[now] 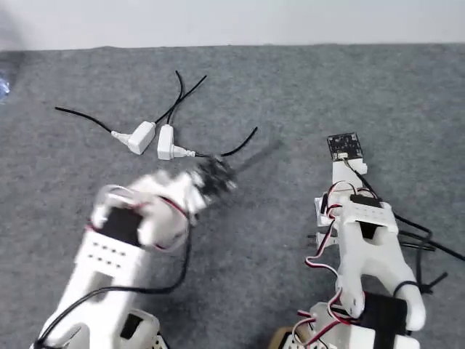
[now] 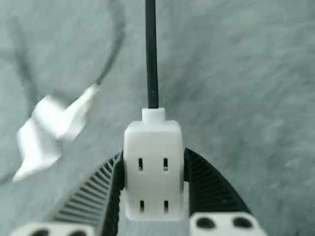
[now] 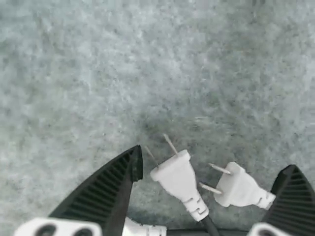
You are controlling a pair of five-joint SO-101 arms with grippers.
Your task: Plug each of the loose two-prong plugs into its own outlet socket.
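Note:
My left gripper (image 2: 153, 160) is shut on a white outlet socket (image 2: 153, 167) that shows two pairs of slots, with a black cable (image 2: 150, 49) running away from it. In the high view the left gripper (image 1: 216, 175) hovers, blurred, over the carpet just right of two white cable ends (image 1: 142, 137) (image 1: 167, 142). Two white cable ends lie blurred beside the held socket. Two loose two-prong plugs (image 3: 176, 178) (image 3: 239, 187) lie on the carpet between the fingers of my open right gripper (image 3: 211, 169), prongs pointing away. The right arm (image 1: 363, 222) is folded at the right.
Grey carpet (image 1: 290, 94) covers the table up to a pale wall at the back. Thin black cables (image 1: 182, 94) trail from the white cable ends. Wires hang along the right arm (image 1: 421, 243).

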